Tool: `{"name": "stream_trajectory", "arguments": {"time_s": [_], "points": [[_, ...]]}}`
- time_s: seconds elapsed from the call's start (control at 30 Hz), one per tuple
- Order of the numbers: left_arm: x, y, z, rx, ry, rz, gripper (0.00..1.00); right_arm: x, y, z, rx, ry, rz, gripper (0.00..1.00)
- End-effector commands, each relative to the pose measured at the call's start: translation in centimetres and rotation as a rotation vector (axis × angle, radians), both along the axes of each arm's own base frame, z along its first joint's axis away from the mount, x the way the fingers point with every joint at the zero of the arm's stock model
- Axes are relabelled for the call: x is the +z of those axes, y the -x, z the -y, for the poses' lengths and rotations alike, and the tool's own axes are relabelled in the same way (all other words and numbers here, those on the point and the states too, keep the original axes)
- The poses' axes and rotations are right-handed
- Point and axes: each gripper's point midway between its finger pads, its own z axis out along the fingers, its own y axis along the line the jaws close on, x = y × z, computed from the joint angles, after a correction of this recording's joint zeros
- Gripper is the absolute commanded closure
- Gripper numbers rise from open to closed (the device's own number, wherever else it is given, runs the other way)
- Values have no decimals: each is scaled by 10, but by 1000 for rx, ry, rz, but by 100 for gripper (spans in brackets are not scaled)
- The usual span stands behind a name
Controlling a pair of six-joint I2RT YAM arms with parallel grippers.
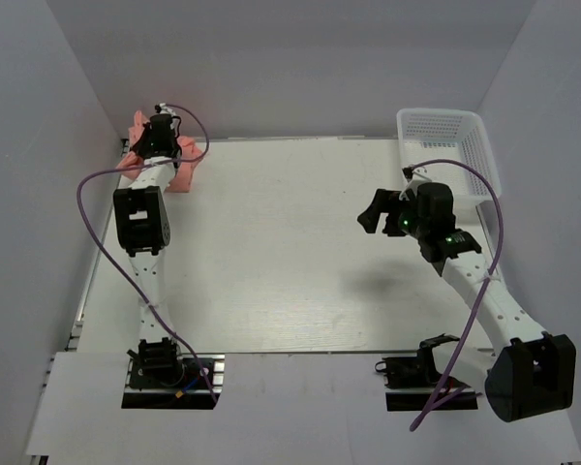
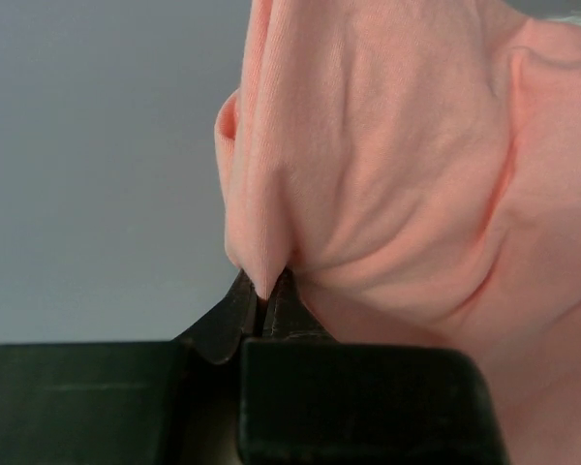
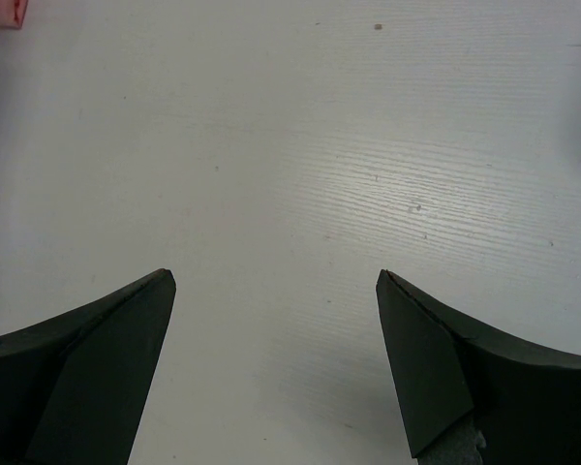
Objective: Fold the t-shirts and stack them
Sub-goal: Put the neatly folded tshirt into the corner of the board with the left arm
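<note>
**Left end effector** (image 2: 264, 291): closed. The wrist view shows the two dark fingertips pressed together, with a pinched fold of the salmon-pink t-shirt (image 2: 387, 174) caught between them. The cloth rises from the pinch point in soft creases and fills the upper right of that view. A grey wall (image 2: 97, 145) shows behind it on the left.

**Location of the t-shirt:** in the overhead view it sits at the far left corner of the bench (image 1: 290, 252), bunched in a heap close against the left wall. Part of it lies on the bench surface just right of the left arm's wrist. The left arm is stretched out from its base to that corner and its wrist covers the middle of the heap, so the garment's full outline cannot be made out. It is crumpled, not folded.

**Right end effector** (image 3: 276, 281): wide open, with nothing between the fingers. Its wrist view shows bare white bench between the two fingertips and a small sliver of pink at the top left corner. In the overhead view it hangs above the right half of the bench, pointing left, well apart from the t-shirt.

**White mesh basket** (image 1: 445, 136): stands at the far right corner of the bench, just beyond the right arm's wrist.

A purple cable (image 1: 97, 232) loops along each arm.
</note>
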Motion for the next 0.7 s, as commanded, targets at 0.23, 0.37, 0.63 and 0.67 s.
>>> {"name": "stream_trajectory", "arguments": {"time_s": [0.23,0.37,0.63,0.67], "points": [[62,-7,-19,43,-41,187,11,19,-17,-5,7,-12,34,10],[77,4,-13,77,-21,217,0,21,-14,-6,9,-26,36,10],[72,35,49,-18,379,190,0,26,8,-5,36,-51,67,10],[70,39,57,-32,436,189,0,26,10,-6,42,-53,71,10]]}}
